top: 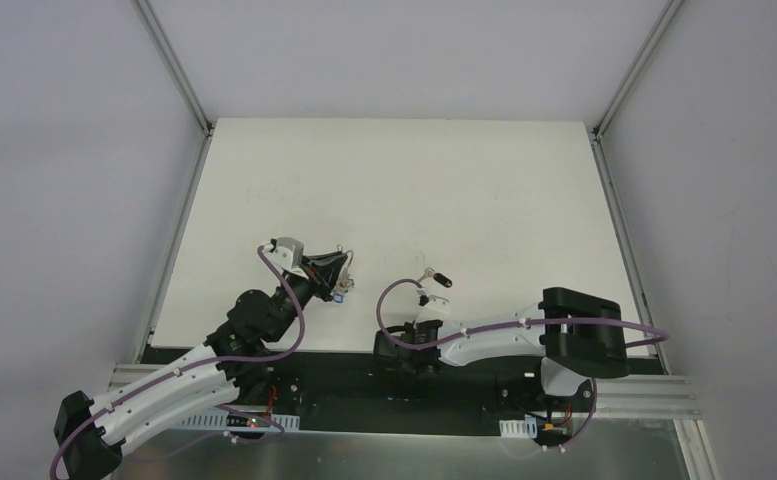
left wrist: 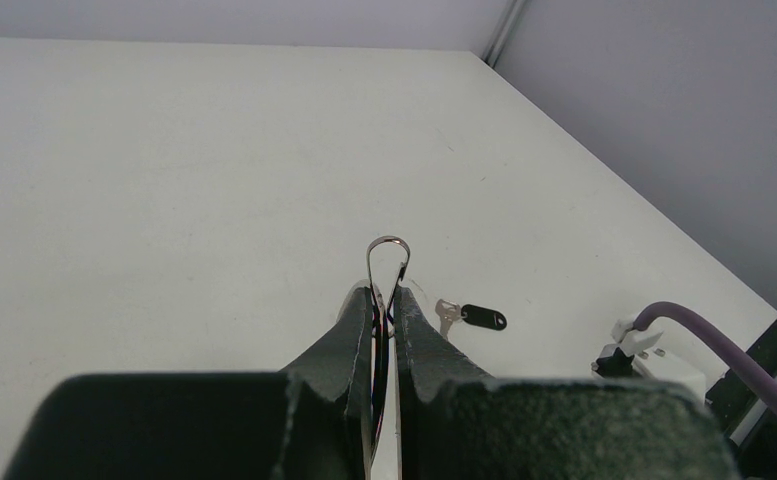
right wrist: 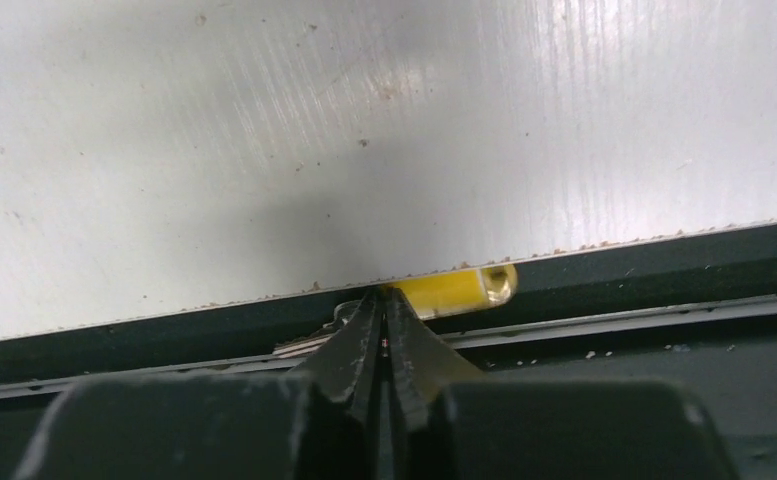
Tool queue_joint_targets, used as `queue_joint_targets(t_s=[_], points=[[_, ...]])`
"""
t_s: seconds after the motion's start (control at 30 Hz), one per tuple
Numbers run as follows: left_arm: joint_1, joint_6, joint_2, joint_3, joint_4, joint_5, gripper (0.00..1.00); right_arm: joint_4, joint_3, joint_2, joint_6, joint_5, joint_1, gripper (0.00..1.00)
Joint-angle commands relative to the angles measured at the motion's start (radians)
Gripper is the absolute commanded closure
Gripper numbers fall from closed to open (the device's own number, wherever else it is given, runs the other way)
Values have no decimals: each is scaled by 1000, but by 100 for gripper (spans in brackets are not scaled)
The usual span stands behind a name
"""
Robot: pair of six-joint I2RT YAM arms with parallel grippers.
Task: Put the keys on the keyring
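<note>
My left gripper (top: pixel 336 281) is shut on the keyring bunch and holds it above the table. In the left wrist view the thin silver wire keyring (left wrist: pixel 388 258) sticks out past my shut fingertips (left wrist: pixel 361 310), with tags pinched between them. A blue tag (top: pixel 337 296) hangs below. The key with the black head (top: pixel 437 277) lies flat on the table to the right; it also shows in the left wrist view (left wrist: pixel 476 317). My right gripper (right wrist: pixel 384 298) is shut on the key with the yellow head (right wrist: pixel 461 287) at the table's front edge (top: pixel 404 352); its silver blade (right wrist: pixel 299 346) pokes out left.
The white table (top: pixel 414 190) has metal rails along its left and right sides. Grey walls surround it. A dark rail (right wrist: pixel 614 290) runs just below the table's front edge, under my right gripper. A purple cable (left wrist: pixel 709 340) loops off the right wrist.
</note>
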Motion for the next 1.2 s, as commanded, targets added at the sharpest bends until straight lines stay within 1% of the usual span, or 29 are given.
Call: queue_joint_targets(t_s=[0.0, 0.13, 0.27, 0.47, 0.6, 0.67, 0.77, 0.9, 1.0, 1.17], points=[[-1, -21, 1, 7, 74, -6, 100, 1, 18, -13, 0, -1, -3, 100], [-3, -19, 2, 8, 74, -6, 100, -20, 32, -43, -27, 28, 2, 100], [-1, -13, 7, 10, 72, -10, 100, -49, 50, -114, -73, 70, 3, 100], [-2, -3, 0, 13, 64, -12, 100, -51, 86, -256, -227, 129, 2, 100], [-3, 9, -6, 17, 57, -8, 100, -3, 56, -375, -343, 173, -15, 100], [-1, 15, -10, 19, 57, 3, 100, 46, 21, -438, -410, 161, -44, 100], [-2, 23, -21, 20, 59, 37, 100, 152, -38, -536, -522, 87, -109, 100], [-3, 45, -33, 13, 85, 100, 100, 300, -111, -662, -656, -77, -220, 100], [-2, 61, -32, 11, 108, 160, 100, 422, -158, -715, -712, -204, -303, 100], [-2, 77, -16, 20, 132, 283, 100, 586, -199, -715, -718, -433, -432, 100]])
